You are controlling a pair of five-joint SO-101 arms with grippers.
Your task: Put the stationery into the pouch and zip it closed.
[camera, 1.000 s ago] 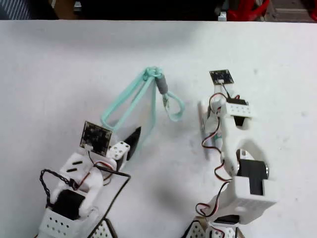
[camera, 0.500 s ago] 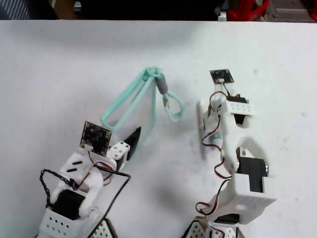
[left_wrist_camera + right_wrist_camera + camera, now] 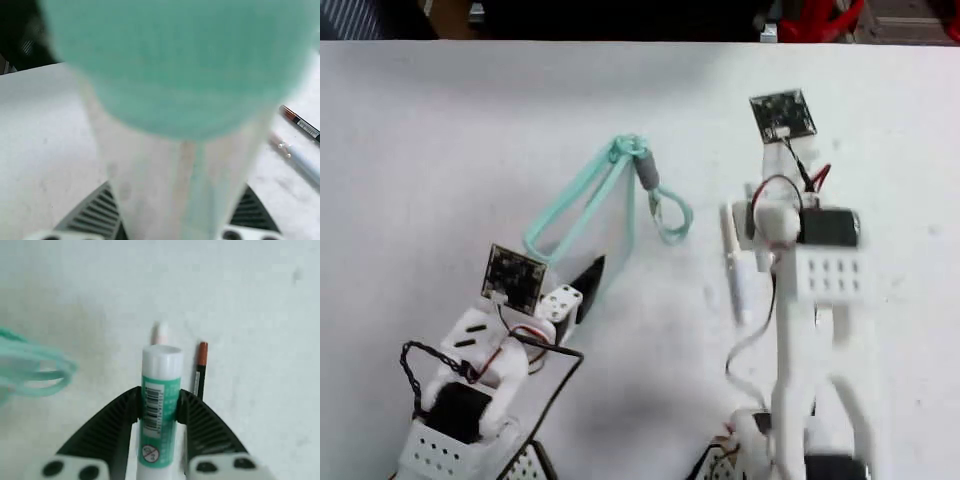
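Surface: a plain white table (image 3: pixel 440 130) with a few faint scuffs.
Room: a dark strip runs beyond the far edge of the table, with a red object (image 3: pixel 817 18) at its far right and something striped at its far left.
Pouch: the pouch (image 3: pixel 595 225) lies at the centre of the table. It has a clear body and mint-green edging, and it runs from near left to far right.
Strap: a mint strap loop (image 3: pixel 670 215) trails off the pouch's far end to the right, past a grey sleeve (image 3: pixel 645 172).
Left gripper: the left gripper (image 3: pixel 588 280) sits at the near end of the pouch, and its ridged jaws are closed on that end.
Right gripper: the right gripper (image 3: pixel 159 395) is to the right of the pouch and clamped around a glue stick (image 3: pixel 161 365), which stands out past the fingertips.
Pencil: a dark pencil (image 3: pixel 201 371) with a reddish-brown end lies on the table below the right gripper.
Pen: a pale pen (image 3: pixel 161 333) lies near the pencil and roughly parallel to it.
Writing: the glue stick's green label carries a barcode and a round symbol. The pencil has a small printed patch, too small to make out.
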